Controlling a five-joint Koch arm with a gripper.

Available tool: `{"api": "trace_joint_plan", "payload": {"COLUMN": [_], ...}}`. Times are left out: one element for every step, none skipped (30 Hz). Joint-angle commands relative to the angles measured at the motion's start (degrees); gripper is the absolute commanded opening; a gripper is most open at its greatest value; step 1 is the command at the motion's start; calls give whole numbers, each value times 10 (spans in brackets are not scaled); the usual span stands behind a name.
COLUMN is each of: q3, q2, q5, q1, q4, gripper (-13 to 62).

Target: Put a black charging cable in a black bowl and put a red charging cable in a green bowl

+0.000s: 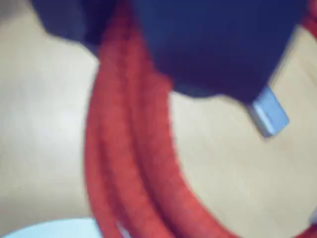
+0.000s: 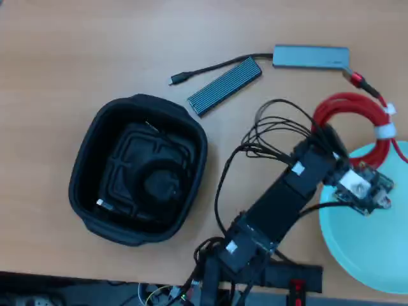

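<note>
The red charging cable (image 2: pixel 344 105) lies coiled at the right of the overhead view, with its white tie (image 2: pixel 384 131) over the rim of the green bowl (image 2: pixel 363 248). My gripper (image 2: pixel 328 139) is down at the coil's lower left side. In the wrist view the red strands (image 1: pixel 129 148) run up between two blurred dark jaws and fill the gap of the gripper (image 1: pixel 121 42). A silver plug tip (image 1: pixel 270 116) sticks out below the larger jaw. The black bowl (image 2: pixel 86 166) stands at the left with the black charging cable (image 2: pixel 159 185) coiled inside it.
A grey ribbed box (image 2: pixel 224 86) and a grey hub with a straight black lead lie at the back, close to the red coil. My arm's loose black wires (image 2: pixel 268 131) hang beside the gripper. The pale bowl rim (image 1: pixel 49 229) shows at the wrist view's bottom left.
</note>
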Motion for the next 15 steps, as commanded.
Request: {"api": "trace_joint_plan", "payload": {"q3": [-21,-16,-7,5,17,27,37,43,48,51,53,54,55,55,55], "q2": [33,33,32,32,31,30,29,28,27,27,26,25,25,25,25], "q5": [5,5,5,5,5,5,4,4,4,4,4,4,4,4,4], "q1": [49,70,93,118,144,169,194,219,240,260,277,290,299,302,302], "q4": [-1,-1,-1,-2,-4,-5,-6,-7,-8,-8,-8,-10,-11,-14,-17], "gripper": [-69,-69,-69,-69,-69,-69,-69,-69,-69,-68,-67,-67,-67,-67,-68]}}
